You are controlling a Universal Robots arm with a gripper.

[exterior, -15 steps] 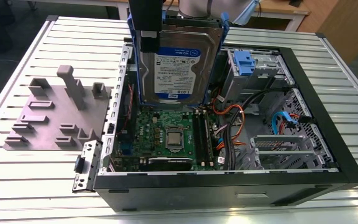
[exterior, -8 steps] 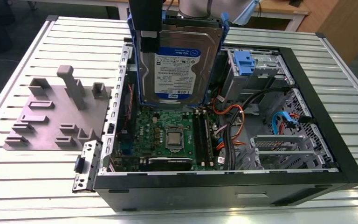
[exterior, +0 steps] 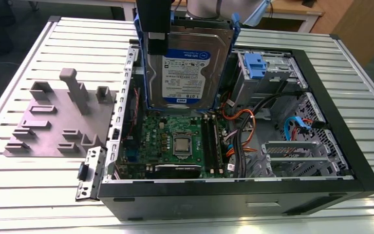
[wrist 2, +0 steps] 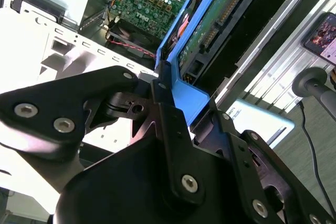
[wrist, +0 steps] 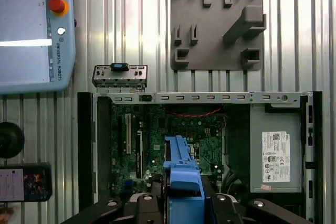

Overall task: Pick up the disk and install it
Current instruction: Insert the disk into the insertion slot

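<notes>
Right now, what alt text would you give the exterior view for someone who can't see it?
The gripper holds the disk upright, label facing the camera, over the green motherboard of an open computer case. The case lies on a slatted metal table, with a grey fixture plate toward the exterior view's left.

The exterior view stands off the arm, raised and tilted down onto the open computer case lying on the slatted worktop; it is near enough to take in the whole case and the grey fixture plate beside it. The first wrist view looks straight down from well above and shares the case, the motherboard and the plate with the exterior view. The second wrist view sits close against the gripper, sighting along the edge of the disk toward the same motherboard.
</notes>
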